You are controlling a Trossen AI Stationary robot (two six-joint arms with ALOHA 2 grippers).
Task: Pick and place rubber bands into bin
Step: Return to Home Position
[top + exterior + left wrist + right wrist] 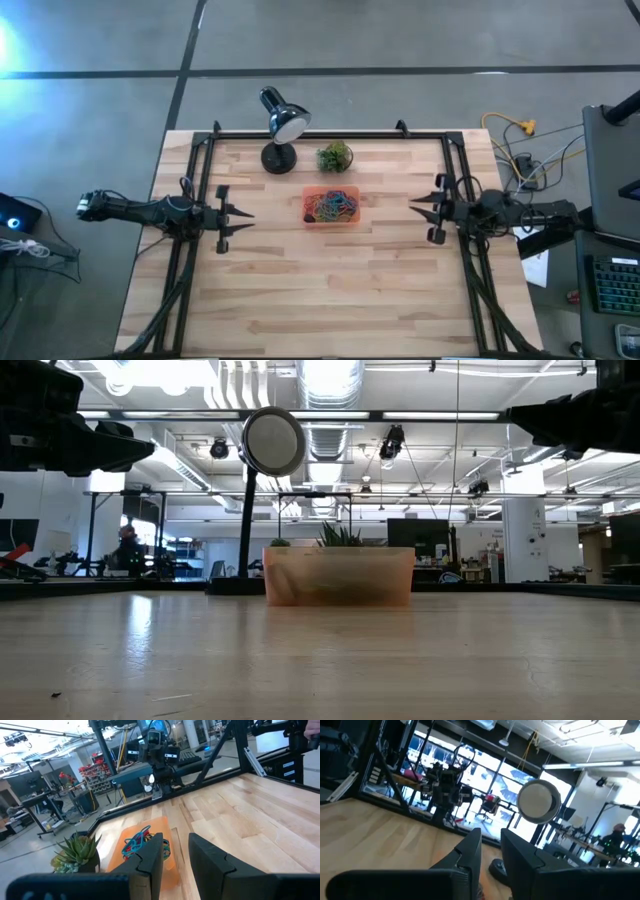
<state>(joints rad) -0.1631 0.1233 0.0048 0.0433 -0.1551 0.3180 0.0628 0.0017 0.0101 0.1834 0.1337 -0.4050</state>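
The translucent orange bin [331, 224] stands on the table's middle, toward the far side, with a heap of mixed-colour rubber bands [331, 205] inside it. It also shows in the low view [340, 576] and in the left wrist view [161, 827], with the bands [140, 842] in it. My left gripper [248, 219] hovers left of the bin, pointing at it, open by a narrow gap [175, 837] and empty. My right gripper [412, 207] hovers right of the bin, pointing at it, open by a narrow gap [491, 832] and empty. Both are above the table.
A black desk lamp [283, 125] stands at the table's far edge, left of and behind the bin. A small green plant [335, 156] sits just behind the bin. Black frame rails run along the left, right and far sides. Bare wood lies on the near half [330, 300].
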